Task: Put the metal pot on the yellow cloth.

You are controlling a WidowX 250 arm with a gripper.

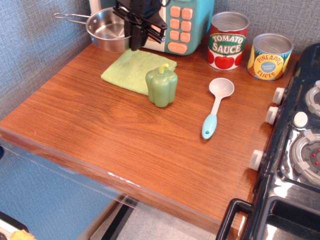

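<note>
You're seeing the gripper w/ jaws pinching the metal pot rim, hanging beyond the yellow cloth.

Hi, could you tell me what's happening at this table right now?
A single robot arm is carrying the metal pot, with its gripper clamped on the pot's rim at the back of the wooden table. The pot is raised, just behind the yellow cloth, not yet on it. A green toy pepper stands at the cloth's front corner, with a spoon to its right.
</note>
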